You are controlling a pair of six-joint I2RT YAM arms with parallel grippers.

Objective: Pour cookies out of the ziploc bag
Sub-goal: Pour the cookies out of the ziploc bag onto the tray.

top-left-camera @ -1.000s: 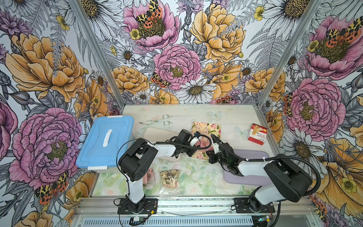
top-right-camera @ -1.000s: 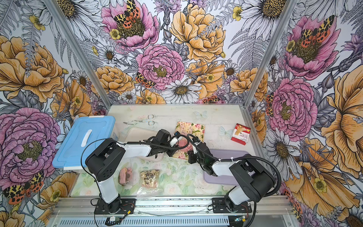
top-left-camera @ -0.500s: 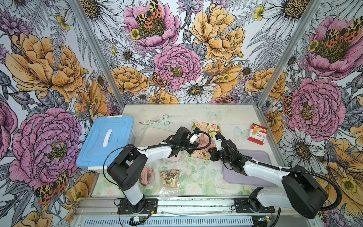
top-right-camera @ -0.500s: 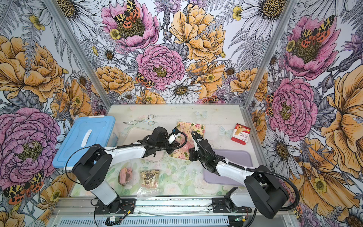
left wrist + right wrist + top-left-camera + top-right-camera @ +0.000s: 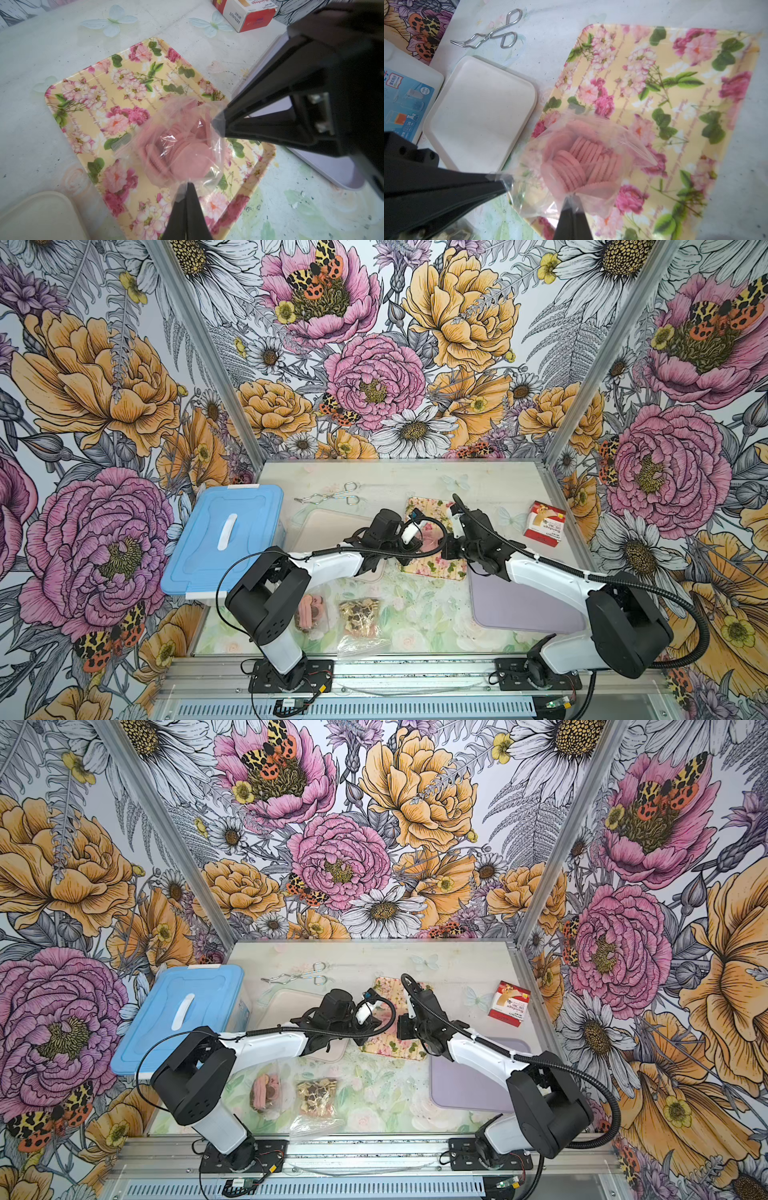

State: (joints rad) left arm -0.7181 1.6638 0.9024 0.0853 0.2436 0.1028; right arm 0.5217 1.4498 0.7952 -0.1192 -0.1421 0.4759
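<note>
In both top views the arms meet over the floral tray (image 5: 432, 572). The bag (image 5: 431, 537) hangs between the left gripper (image 5: 411, 546) and the right gripper (image 5: 448, 548), though the jaws are too small to read here. A cream tray (image 5: 328, 526) lies just beside on one side and a purple tray (image 5: 528, 605) on the other. Spare bags (image 5: 359, 614) lie near the front edge, side by side, and the table behind the floral tray is mostly free.

In the left wrist view, the left gripper (image 5: 188, 184) is pressed together on a pinch of film at the bag's (image 5: 166, 116) edge. The right gripper (image 5: 216, 124) pinches another edge. The cookies (image 5: 187, 160), pink discs, sit loose in the belly above the floral tray. The film looks thin, limp and probably slippery. The load is likely light and the cookies brittle, so the bare film margins are the places to hold, never the discs.

In the right wrist view, both pincers clamp film only. The cookies (image 5: 579, 166) stand on edge in rows. I cannot tell which end is the mouth. The bag seems to hang near the floral tray's rim toward the cream tray, so discs could spill past that edge. There is more room toward the tray's middle.
</note>
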